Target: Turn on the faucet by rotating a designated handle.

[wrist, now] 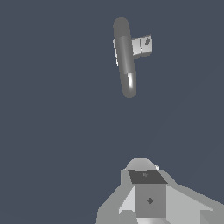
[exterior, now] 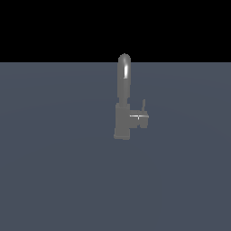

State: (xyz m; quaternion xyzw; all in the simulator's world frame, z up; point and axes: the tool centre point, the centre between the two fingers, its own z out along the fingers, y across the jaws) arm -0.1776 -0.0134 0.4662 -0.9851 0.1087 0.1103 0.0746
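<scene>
And here we are with the faucet [exterior: 122, 108] standing alone, just right of centre in the exterior view, planted upright on a flat slate-blue floor [exterior: 54, 180] that fills the lower three quarters of the frame under a black band. Look at that tall arched spout, rising narrow from a blocky square body, with a bright highlight streaking down the top of the curve. Off the body's side, toward the exterior view's right, juts a short stub, and right at its end stands the handle [exterior: 144, 106], a thin little rod pointing upward, tiny next to the spout. No arm shows in this view at all. Switching to the wrist camera, we look straight down on the tap: the spout reads as a long dark rounded bar in the upper middle of the frame, with the pale stub and its handle [wrist: 146, 43] poking out beside its upper part. The faucet [wrist: 124, 57] sits well apart from the gripper [wrist: 146, 192], whose pale grey blocky body fills the bottom centre-right of the frame with a dark square face on top. Its fingertips are not visible here, so whether they sit apart or together, I cannot tell. Nothing is touching the tap or its lever right now.
</scene>
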